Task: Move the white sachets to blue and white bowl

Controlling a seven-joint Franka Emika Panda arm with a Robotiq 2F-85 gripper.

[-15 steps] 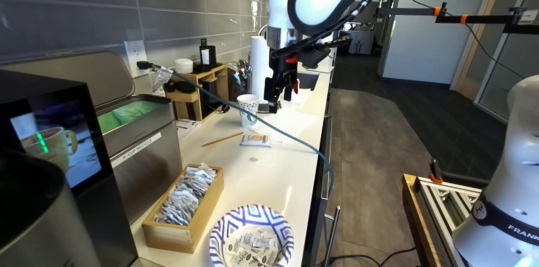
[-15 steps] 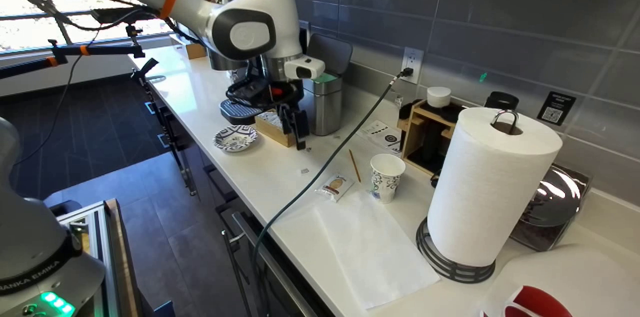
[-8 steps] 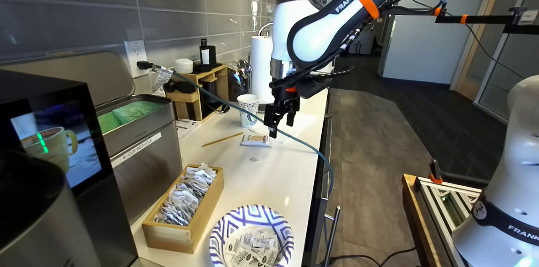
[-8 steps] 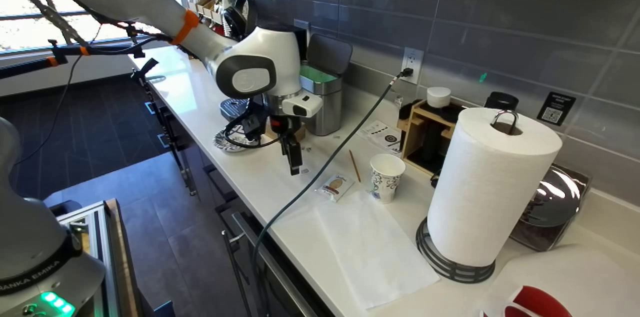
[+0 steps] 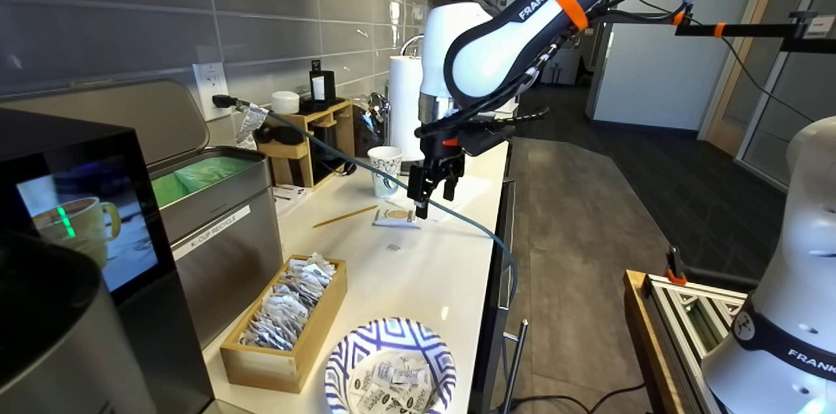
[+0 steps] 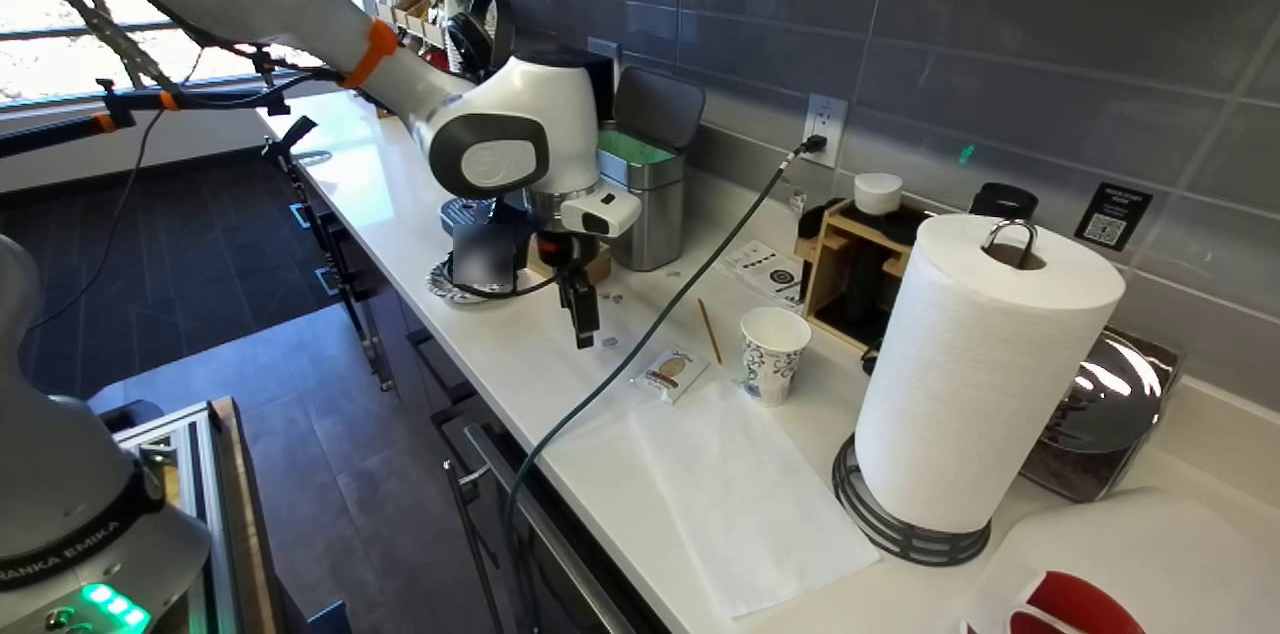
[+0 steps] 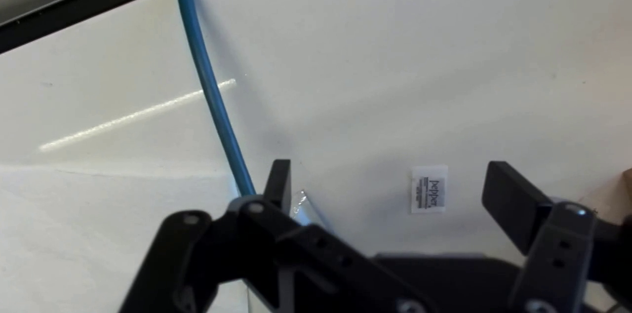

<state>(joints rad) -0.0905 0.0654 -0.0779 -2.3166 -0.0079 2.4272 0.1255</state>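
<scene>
Poised over the desk (image 7: 444, 81) with a wide-spread, unladen claw (image 7: 387, 189), near a lone white sachet (image 7: 428, 189) lying flat, off-centre between the fingertips (image 7: 511, 199) in the wrist view. Best to centre, descend almost to contact, pinch, then head for the blue and white bowl (image 5: 392, 330).

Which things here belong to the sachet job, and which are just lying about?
For the job:
loose pepper sachet
gripper, open
blue and white bowl, pepper sachets in it
perhaps packets in the wooden box

Unrelated:
snack packet
thin stick
paper cup
paper towel roll
blue cable
</scene>
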